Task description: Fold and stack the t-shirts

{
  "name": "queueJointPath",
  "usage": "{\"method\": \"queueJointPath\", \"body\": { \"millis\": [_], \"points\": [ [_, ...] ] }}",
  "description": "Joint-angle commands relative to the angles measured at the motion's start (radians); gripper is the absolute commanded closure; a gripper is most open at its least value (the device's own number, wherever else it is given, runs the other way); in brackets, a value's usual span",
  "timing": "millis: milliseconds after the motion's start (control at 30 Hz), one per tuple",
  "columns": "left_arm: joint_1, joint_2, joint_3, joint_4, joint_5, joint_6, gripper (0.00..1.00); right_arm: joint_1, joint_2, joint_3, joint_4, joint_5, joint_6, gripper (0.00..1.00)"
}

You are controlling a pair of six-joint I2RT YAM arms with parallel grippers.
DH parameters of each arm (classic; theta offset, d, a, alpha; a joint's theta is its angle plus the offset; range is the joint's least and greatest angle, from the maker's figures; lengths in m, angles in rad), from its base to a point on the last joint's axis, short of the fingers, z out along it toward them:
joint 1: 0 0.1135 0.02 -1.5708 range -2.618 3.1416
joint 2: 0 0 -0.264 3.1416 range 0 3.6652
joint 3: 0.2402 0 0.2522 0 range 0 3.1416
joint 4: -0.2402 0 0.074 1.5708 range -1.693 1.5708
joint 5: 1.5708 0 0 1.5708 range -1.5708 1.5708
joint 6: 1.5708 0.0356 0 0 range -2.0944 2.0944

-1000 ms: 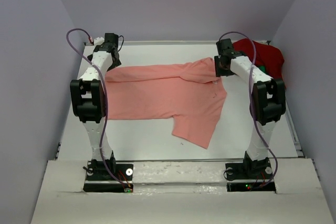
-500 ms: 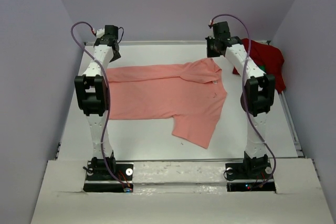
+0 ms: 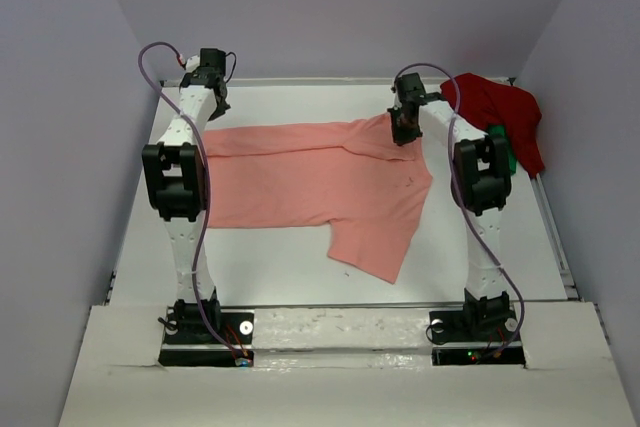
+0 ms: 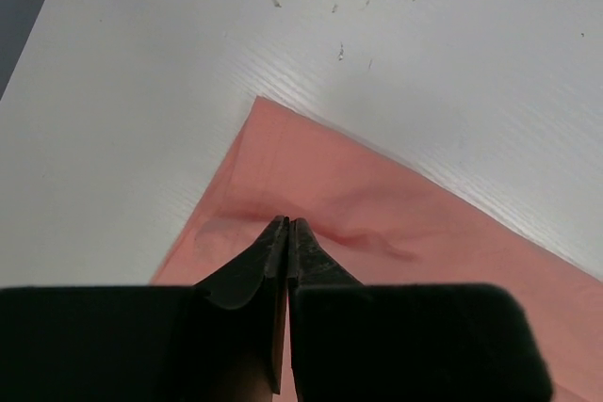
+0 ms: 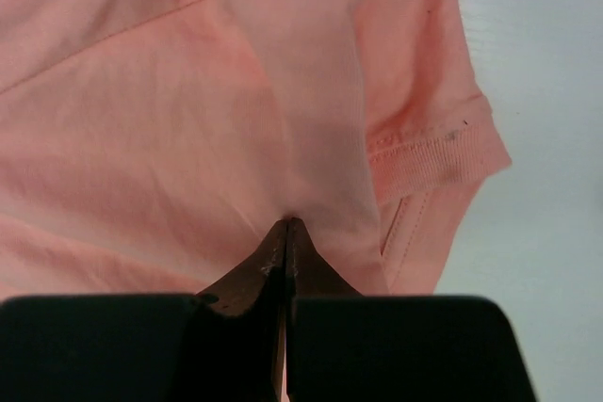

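The salmon-pink t-shirt (image 3: 310, 182) lies spread flat on the white table (image 3: 270, 262), one sleeve pointing to the near right. My left gripper (image 4: 286, 223) is shut above its far left corner (image 4: 273, 124), with a small crease beside the tips. My right gripper (image 5: 285, 223) is shut on a pinch of the same shirt next to the ribbed sleeve hem (image 5: 433, 152). In the top view both grippers, left (image 3: 207, 119) and right (image 3: 403, 132), stand over the shirt's far edge. A dark red t-shirt (image 3: 505, 112) lies bunched at the far right corner over a bright green one (image 3: 504, 150).
Purple-grey walls close in the table on the left, back and right. The bunched shirts sit just right of the right arm's elbow (image 3: 482, 172). Bare white table (image 4: 188, 63) shows beyond the shirt's far edge and along its near side.
Both grippers have closed, the right one on the salmon-pink shirt. The right wrist swung back toward the far edge, then down and left onto the cloth by the sleeve. The left wrist barely moved.
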Motion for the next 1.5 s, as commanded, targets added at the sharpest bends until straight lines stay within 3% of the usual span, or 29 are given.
{"method": "queueJointPath", "body": {
  "millis": [0,167,300,467,533,567,600,633,733,833,900,1000,1167,1333,1467],
  "points": [
    [0.004,-0.08,-0.003,0.002,0.018,0.009,0.83,0.006,-0.085,-0.042,0.052,0.036,-0.004,1.0],
    [-0.004,-0.146,-0.091,0.03,0.015,0.009,0.75,0.006,-0.119,-0.078,0.073,0.063,-0.004,1.0],
    [-0.004,-0.261,-0.224,0.103,0.015,0.009,0.53,0.006,-0.174,-0.072,0.066,0.089,-0.017,1.0],
    [-0.021,-0.44,-0.33,0.131,-0.021,0.024,0.43,0.032,-0.309,-0.145,0.035,0.157,0.022,0.99],
    [-0.024,-0.494,-0.394,0.128,-0.015,0.009,0.38,0.057,-0.424,-0.208,0.033,0.178,0.034,0.83],
    [-0.024,-0.555,-0.431,0.145,-0.019,-0.005,0.36,0.057,-0.509,-0.28,0.033,0.174,0.064,0.67],
    [-0.024,-0.584,-0.492,0.147,-0.043,-0.018,0.34,0.057,-0.554,-0.32,0.036,0.163,0.09,0.63],
    [-0.024,-0.621,-0.515,0.148,-0.044,-0.028,0.34,0.057,-0.6,-0.366,0.047,0.146,0.129,0.57],
    [-0.021,-0.637,-0.583,0.167,-0.015,-0.014,0.33,0.057,-0.769,-0.541,0.116,0.04,0.137,0.55],
    [-0.007,-0.6,-0.572,0.121,0.071,-0.029,0.5,0.057,-0.856,-0.585,0.092,-0.023,0.146,0.62],
    [-0.007,-0.615,-0.62,0.142,0.176,-0.046,0.51,0.057,-0.902,-0.631,0.078,-0.106,0.175,0.62],
    [-0.005,-0.67,-0.696,0.19,0.264,-0.081,0.45,0.066,-1.01,-0.726,0.093,-0.269,0.221,0.54],
    [0.021,-0.701,-0.747,0.164,0.297,-0.1,0.37,0.066,-1.145,-0.857,0.063,-0.274,0.25,0.4],
    [0.094,-0.781,-0.884,0.197,0.432,-0.118,0.35,0.066,-1.29,-0.976,0.052,-0.374,0.308,0.38],
    [0.143,-0.847,-0.922,0.15,0.398,-0.1,0.33,0.066,-1.375,-1.108,0.096,-0.461,0.39,0.37]
  ]
}}
